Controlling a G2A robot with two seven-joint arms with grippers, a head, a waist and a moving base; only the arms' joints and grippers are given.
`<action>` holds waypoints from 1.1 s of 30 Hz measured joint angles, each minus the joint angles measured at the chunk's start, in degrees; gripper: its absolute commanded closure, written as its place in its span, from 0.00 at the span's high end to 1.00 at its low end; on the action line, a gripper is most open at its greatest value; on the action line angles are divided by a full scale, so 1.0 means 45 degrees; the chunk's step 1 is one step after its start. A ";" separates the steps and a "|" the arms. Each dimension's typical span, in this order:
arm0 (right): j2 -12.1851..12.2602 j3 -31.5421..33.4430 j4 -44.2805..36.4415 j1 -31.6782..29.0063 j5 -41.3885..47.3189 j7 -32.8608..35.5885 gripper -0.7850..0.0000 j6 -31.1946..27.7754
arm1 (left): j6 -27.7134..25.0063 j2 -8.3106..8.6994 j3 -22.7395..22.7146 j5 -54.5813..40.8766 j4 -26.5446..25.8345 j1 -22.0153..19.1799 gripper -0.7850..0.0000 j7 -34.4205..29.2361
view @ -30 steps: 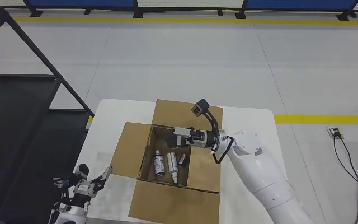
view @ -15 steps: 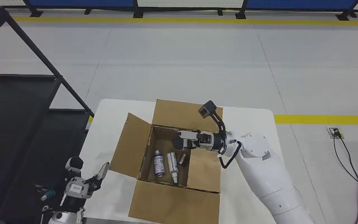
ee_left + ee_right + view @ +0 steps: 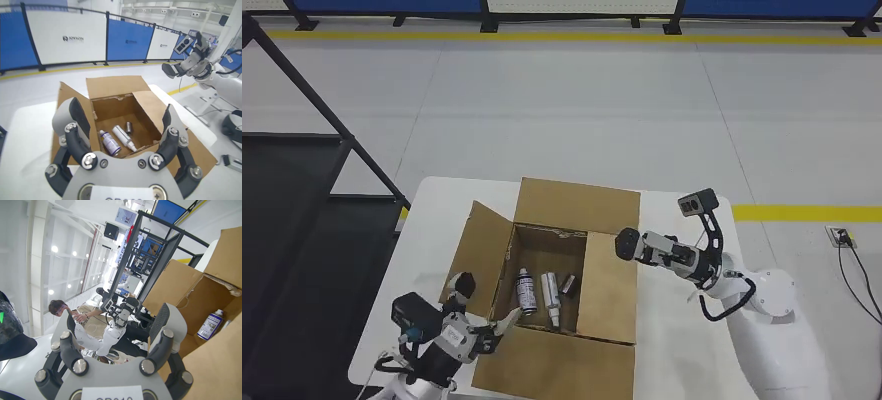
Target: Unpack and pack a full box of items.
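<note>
**A:** What did the white surface (image 3: 432,215) carry?

**B:** One cardboard box (image 3: 577,205), near its middle, with three flaps opened outward and the right one leaning partly over the opening. I took the open flaps as a way to keep part of the mouth free, so an arm could go straight down.

**A:** And the arms?

**B:** Two. Reading the clock from above, with twelve on the side away from the robot, the left gripper (image 3: 487,305) hung at about seven o'clock of the box. Its jaws were spread wide and held nothing. Its wrist looked into the opening, so I judged it was lined up for a reach inside. The right gripper (image 3: 627,243) hung at three o'clock, by the flap there, with its jaws likewise spread and empty. It was probably kept aside to leave room.

**A:** What was in the box?

**B:** Three things, all lying on their sides on the bottom, crowded toward nine o'clock. One spray can (image 3: 110,141) lay closest to that wall, with one white tube (image 3: 122,137) just beside it. One small metal cylinder (image 3: 129,127) lay by the tube's thick end. Lying flat they wouldn't tip, though the can might roll. With three things inside, I judged the unpacking unfinished.
</note>
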 measured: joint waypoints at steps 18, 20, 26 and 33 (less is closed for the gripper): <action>0.0347 0.1537 -0.0180 -0.1416 0.0362 0.0222 1.00 -0.0138 | 0.0474 -0.0270 0.2586 -0.2718 0.2847 -0.4270 1.00 -0.4838; 0.0347 0.1436 -0.0394 -0.1564 0.0451 0.0014 1.00 -0.0087 | 0.0565 -0.0274 0.2650 -0.2776 0.3123 -0.4260 1.00 -0.4919; 0.0458 0.1687 -0.0783 -0.2015 0.0878 -0.0120 1.00 -0.0274 | 0.0325 -0.0383 0.3478 -0.4409 0.4437 -0.5533 1.00 -0.6890; 0.0599 0.2192 -0.0620 -0.2363 0.1425 -0.0362 1.00 -0.0486 | -0.0079 -0.0640 0.4613 -0.6543 0.6393 -0.7270 1.00 -0.8062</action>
